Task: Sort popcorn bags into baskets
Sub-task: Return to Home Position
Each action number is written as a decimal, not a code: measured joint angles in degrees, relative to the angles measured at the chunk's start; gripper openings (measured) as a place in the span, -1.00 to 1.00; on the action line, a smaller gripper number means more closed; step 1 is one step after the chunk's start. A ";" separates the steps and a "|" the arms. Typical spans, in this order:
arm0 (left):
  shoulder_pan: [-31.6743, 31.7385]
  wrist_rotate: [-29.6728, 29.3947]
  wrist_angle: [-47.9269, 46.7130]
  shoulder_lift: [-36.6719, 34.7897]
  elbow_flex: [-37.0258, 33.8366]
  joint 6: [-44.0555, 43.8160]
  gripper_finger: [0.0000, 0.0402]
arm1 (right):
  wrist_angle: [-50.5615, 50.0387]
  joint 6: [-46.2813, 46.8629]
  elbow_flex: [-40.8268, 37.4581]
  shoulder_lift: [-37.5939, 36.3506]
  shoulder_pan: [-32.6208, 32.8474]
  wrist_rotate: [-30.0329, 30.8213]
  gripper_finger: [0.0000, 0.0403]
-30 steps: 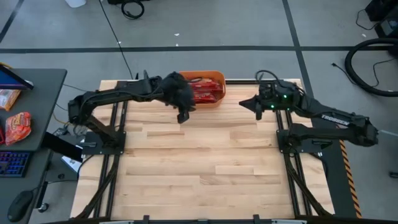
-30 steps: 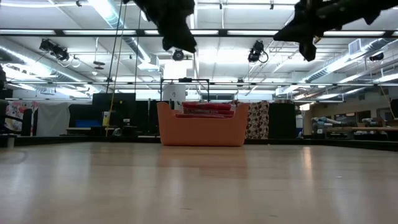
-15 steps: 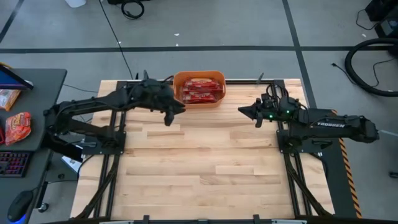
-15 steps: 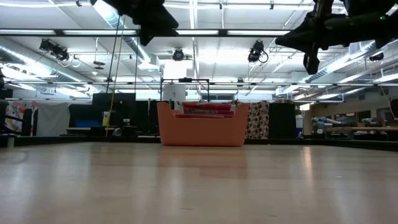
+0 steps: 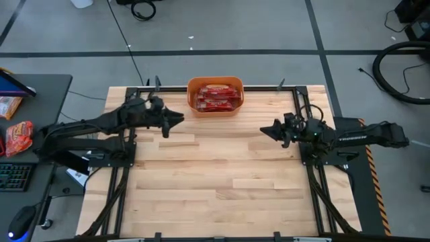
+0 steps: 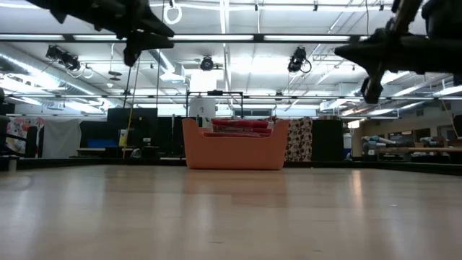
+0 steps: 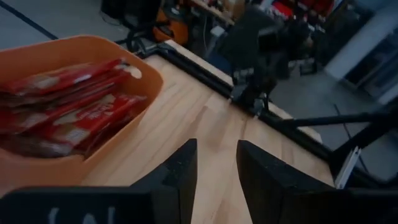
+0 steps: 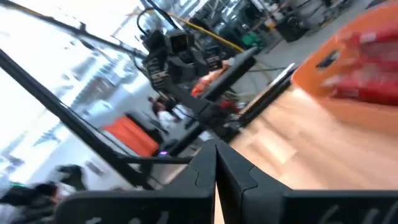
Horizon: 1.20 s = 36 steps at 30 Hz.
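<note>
The orange basket (image 5: 192, 101) stands at the table's far edge, in the middle; it also shows in the low view (image 6: 234, 153) and the left wrist view (image 7: 148, 70). Several red popcorn bags (image 5: 217, 98) lie stacked flat inside it, their tops reaching its rim (image 6: 242, 125), (image 7: 68, 107). My left gripper (image 5: 176, 122) hangs above the table, left of and nearer than the basket; its fingers stand apart and empty (image 7: 216, 163). My right gripper (image 5: 264, 129) hangs above the table's right half, shut and empty (image 8: 216, 163).
A grey side table (image 5: 40, 94) stands left of the work table, with an orange-red snack packet (image 5: 19, 138) on it. Black frame rails (image 5: 127, 168) run along the table's left and right sides. Bare wood (image 5: 215, 181) fills the middle and near part.
My left gripper has drawn back from over the basket's left part toward the table's left edge, leaving the basket and its bags in full view. My right gripper has gone a little toward the near edge and lower.
</note>
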 joint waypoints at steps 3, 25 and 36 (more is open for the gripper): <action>0.25 -1.27 -0.15 -4.75 -2.57 -1.96 -0.42 | 0.21 3.07 -1.60 0.06 0.00 -1.47 -0.96; 0.43 -5.50 -4.53 -39.04 -15.59 -7.73 -0.42 | 2.45 6.23 -1.53 -9.01 0.02 7.57 -0.96; 0.41 -1.26 -13.21 -47.37 -15.73 0.25 -0.42 | -2.01 -11.27 -1.53 -9.74 0.00 3.27 -0.92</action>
